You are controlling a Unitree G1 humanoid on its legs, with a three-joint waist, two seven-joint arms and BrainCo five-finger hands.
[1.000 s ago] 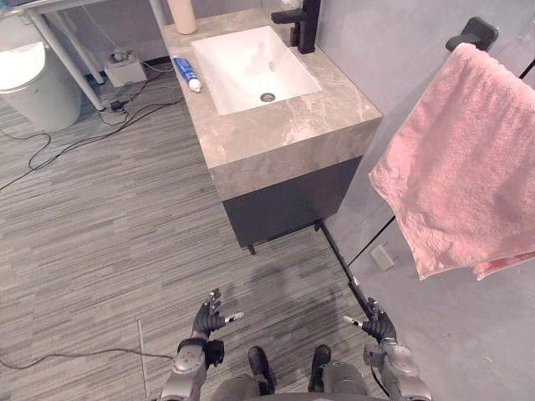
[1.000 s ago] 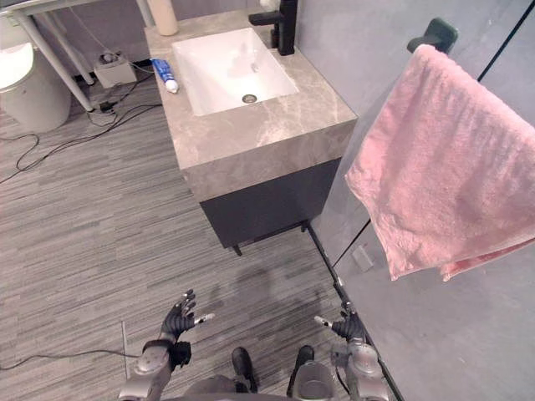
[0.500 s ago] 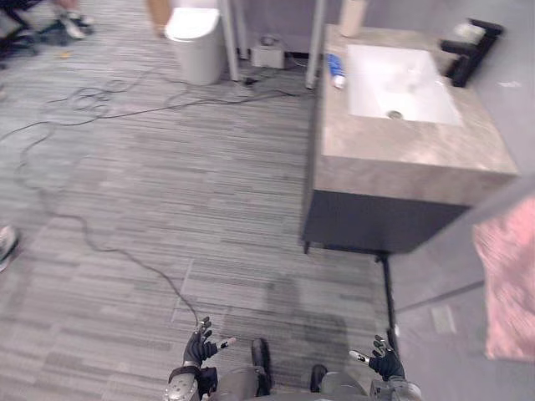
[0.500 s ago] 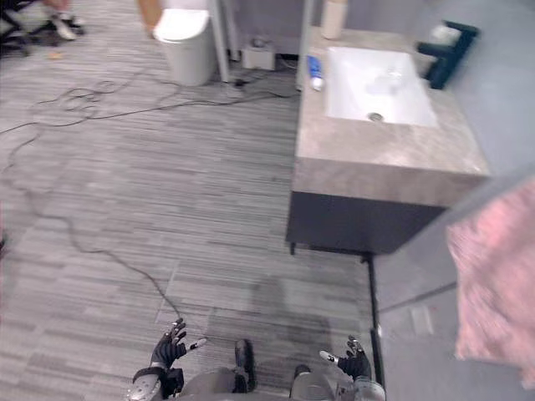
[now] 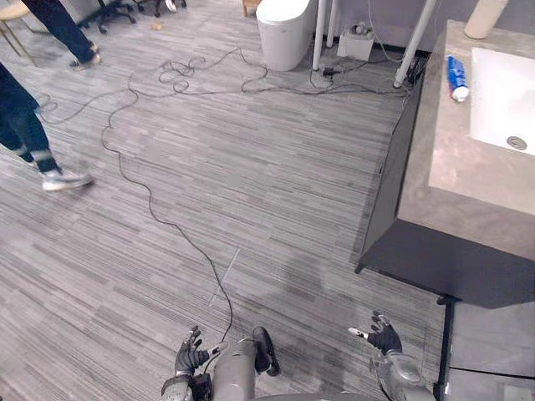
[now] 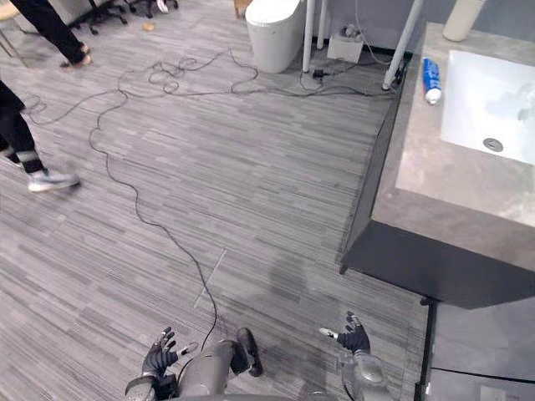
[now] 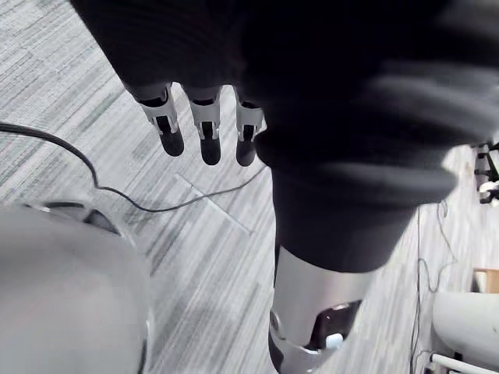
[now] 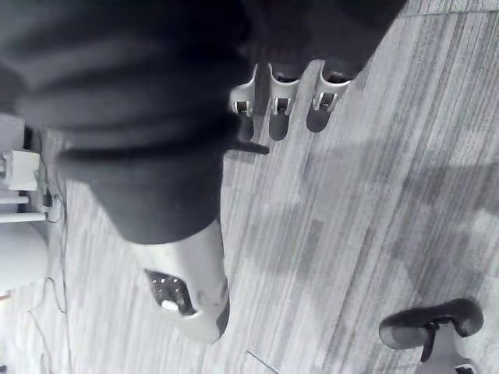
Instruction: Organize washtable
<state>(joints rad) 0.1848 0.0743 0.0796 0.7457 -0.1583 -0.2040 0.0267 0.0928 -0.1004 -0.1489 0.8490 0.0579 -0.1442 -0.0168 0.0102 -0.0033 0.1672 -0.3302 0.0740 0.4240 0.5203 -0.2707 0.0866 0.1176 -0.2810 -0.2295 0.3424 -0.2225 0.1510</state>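
Washtable (image 5: 458,171) ahead right, well apart from empty, splayed right robot hand (image 5: 384,337).

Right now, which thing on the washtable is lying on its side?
The blue tube with the white cap, beside the sink; the beige container past it stands upright.

Head stereo pair looks steeply down; both eyes share the floor (image 5: 276,192) and the counter (image 5: 468,167). Wrist cameras sit close behind the left robot hand (image 7: 209,128) and right robot hand (image 8: 281,105), facing floor.
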